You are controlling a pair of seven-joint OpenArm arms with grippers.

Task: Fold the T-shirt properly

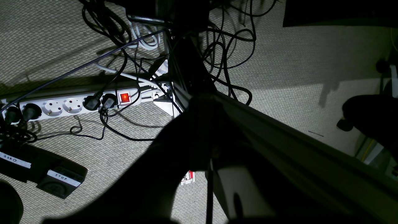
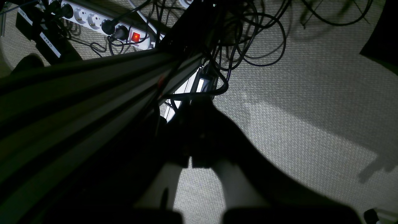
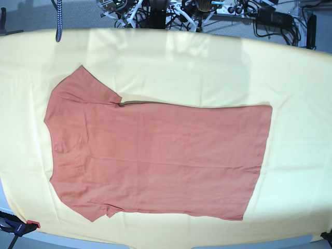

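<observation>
T-shirt [image 3: 155,158]: spread flat on yellow cloth [image 3: 207,67] over the desk, unfolded | long axis: left-right in base view, neck and sleeves at left, hem at right | arms: both parked below desk edge, wrist views facing carpet and power strip [image 1: 71,104]; neither nearer | 2 tools: closed, holding nothing

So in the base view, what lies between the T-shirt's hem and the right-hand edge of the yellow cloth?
Nothing: in the base view only bare yellow cloth lies beyond the T-shirt hem there.
</observation>
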